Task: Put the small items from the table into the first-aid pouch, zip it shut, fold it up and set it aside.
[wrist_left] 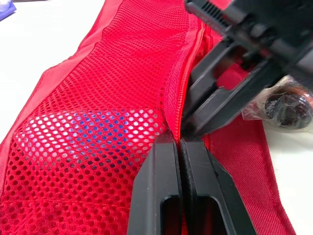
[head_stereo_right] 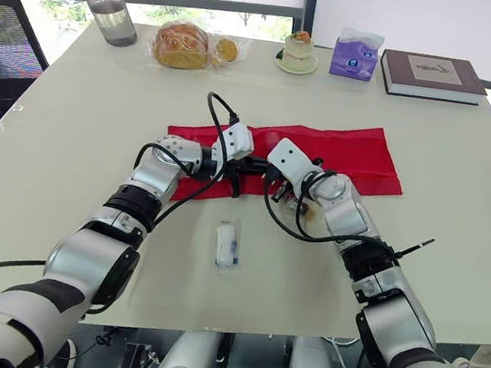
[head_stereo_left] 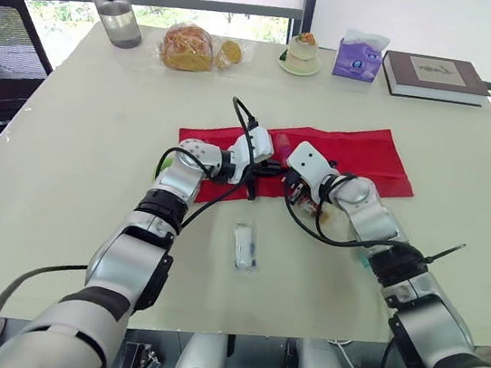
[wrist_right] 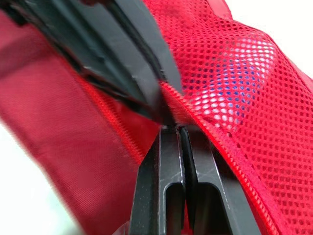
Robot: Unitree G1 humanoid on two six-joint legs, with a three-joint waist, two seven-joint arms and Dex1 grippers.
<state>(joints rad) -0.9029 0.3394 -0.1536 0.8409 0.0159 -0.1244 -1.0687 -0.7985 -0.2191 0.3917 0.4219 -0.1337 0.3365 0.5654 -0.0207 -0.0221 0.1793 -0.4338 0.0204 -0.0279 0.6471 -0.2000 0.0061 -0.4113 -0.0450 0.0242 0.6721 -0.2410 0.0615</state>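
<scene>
From the head, the red first-aid pouch [head_stereo_left: 341, 156] lies flat and unfolded across the middle of the pale bench [head_stereo_left: 98, 127]. The left fingers [head_stereo_left: 268, 169] and right fingers [head_stereo_left: 292, 181] meet tip to tip on its near edge, towards its left half. A flat clear packet [head_stereo_left: 245, 246] with a white insert lies on the bench nearer the robot, apart from the pouch. Along the far edge stand a clear bottle [head_stereo_left: 113, 2] with a black cap, bagged bread [head_stereo_left: 192, 46], a small cake [head_stereo_left: 301, 53] on a saucer, a purple tissue pack [head_stereo_left: 359, 56] and a dark hardback book [head_stereo_left: 434, 77]. The lettering on the bottle and the book is too small to read.

At the left wrist, the smooth black left fingers [wrist_left: 161, 186] are pressed together, pinching the red zip seam [wrist_left: 183, 83] at their tips. The right fingers close on the same seam just beyond. Open-weave mesh [wrist_left: 112, 88] covers the pocket, with something white and blue showing through. A brown round item in clear wrap [wrist_left: 286, 105] lies just beside the pouch.

At the right wrist, the right fingers [wrist_right: 151, 196] are likewise pressed together on the seam, with woven red cloth on one side and mesh on the other.
</scene>
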